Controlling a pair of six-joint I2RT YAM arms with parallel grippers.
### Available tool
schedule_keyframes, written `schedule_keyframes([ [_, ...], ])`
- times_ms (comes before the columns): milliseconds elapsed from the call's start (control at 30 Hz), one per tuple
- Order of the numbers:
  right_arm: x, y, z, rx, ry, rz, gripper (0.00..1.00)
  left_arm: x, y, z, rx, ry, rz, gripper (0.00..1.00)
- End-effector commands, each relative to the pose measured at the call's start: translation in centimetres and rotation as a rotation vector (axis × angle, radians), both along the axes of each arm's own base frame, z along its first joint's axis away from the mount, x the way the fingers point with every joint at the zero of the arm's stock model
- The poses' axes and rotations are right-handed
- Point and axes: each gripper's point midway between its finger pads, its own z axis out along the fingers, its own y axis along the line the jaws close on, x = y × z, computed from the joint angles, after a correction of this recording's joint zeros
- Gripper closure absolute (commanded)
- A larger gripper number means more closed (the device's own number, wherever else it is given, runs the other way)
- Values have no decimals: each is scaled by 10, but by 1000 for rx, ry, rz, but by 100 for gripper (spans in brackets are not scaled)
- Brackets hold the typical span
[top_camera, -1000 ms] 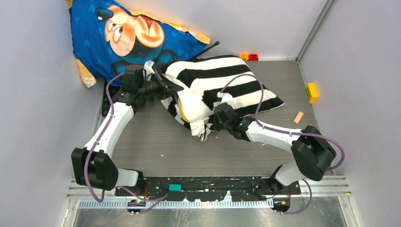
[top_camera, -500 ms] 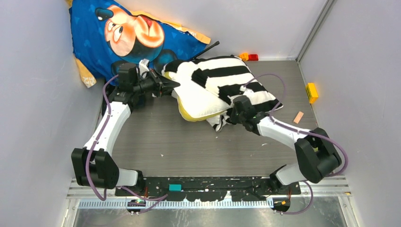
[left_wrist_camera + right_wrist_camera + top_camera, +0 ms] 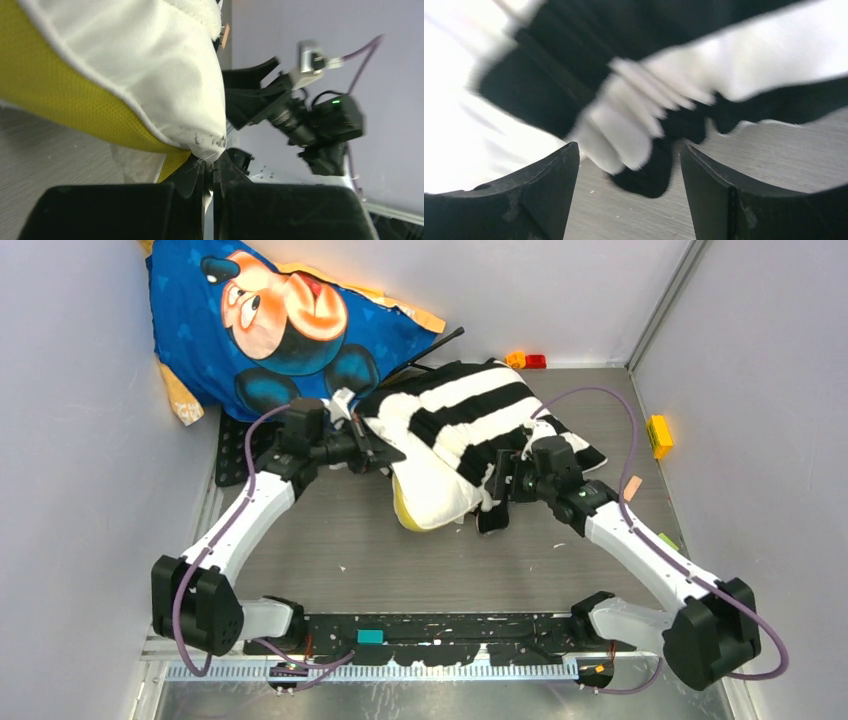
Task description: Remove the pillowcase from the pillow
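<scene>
My left arm [image 3: 245, 515] climbs the left side of the overhead frame from its base at the lower left. The elbow is low, the white forearm slants up toward the centre, and the wrist is turned so the left gripper [image 3: 385, 453] points to the right. Its jaws are pinched together on a corner of the pillow [image 3: 432, 485]. In the left wrist view that white corner with its yellow edge [image 3: 150, 65] sits right in the closed tips [image 3: 210, 170].

My right arm [image 3: 640, 545] starts at the lower right corner, and its long forearm slants up and left to a wrist just right of centre. The right gripper [image 3: 497, 502] points down and left, beside the gathered open end of the pillowcase [image 3: 470, 415]. Its jaws stand wide apart and hold nothing. In the right wrist view blurred striped folds [image 3: 639, 120] lie just ahead of the gap [image 3: 629, 150], over the grey table [image 3: 350, 540].

The pillowcase lies in the upper centre of the overhead frame and covers the upper right part of the pillow. The pillow's bare white end sticks out toward the middle, between the two grippers. A blue cartoon cushion [image 3: 270, 320] leans in the upper left corner, just beside the pillowcase.
</scene>
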Motion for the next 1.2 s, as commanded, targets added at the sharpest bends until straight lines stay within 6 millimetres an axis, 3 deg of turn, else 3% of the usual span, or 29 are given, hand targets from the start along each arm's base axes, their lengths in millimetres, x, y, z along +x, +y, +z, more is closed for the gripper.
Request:
schedule_keyframes([
  [0, -12, 34, 77, 37, -181, 215, 22, -17, -25, -6, 69, -112, -106, 100],
  [100, -14, 45, 103, 68, -239, 244, 22, -25, -29, -27, 204, -153, -125, 100],
  [167, -10, 53, 108, 84, -248, 264, 22, -31, -35, -38, 250, -162, -158, 100],
  [333, -31, 106, 113, 94, -275, 490, 22, -39, -40, -51, 263, -138, -192, 100],
  [467, -55, 142, 102, 27, -286, 629, 19, -38, -37, -49, 271, -152, -173, 100],
  [667, -68, 161, 72, -101, -263, 668, 11, -40, -43, -42, 229, -141, -188, 100],
  [800, -55, 159, 43, -272, -245, 570, 10, -45, -46, -19, 180, -174, -203, 98],
  [900, -33, 146, 37, -370, -247, 387, 11, -49, -45, 3, 148, -215, -200, 97],
  [933, -28, 143, 37, -380, -250, 341, 16, -51, -45, 10, 137, -226, -204, 96],
  [967, -25, 142, 39, -377, -257, 314, 27, -52, -44, 18, 127, -247, -209, 95],
  [1000, -22, 140, 42, -366, -274, 282, 43, -51, -41, 24, 124, -259, -210, 92],
  [1067, -21, 135, 51, -323, -307, 237, 85, -41, -25, 32, 137, -267, -162, 76],
  [1100, -22, 132, 57, -298, -326, 225, 97, -34, -15, 33, 143, -267, -128, 65],
  [1133, -24, 131, 64, -267, -348, 222, 99, -28, -4, 30, 147, -251, -89, 47],
  [1167, -26, 128, 70, -236, -367, 219, 100, -22, 7, 27, 148, -236, -45, 39],
])
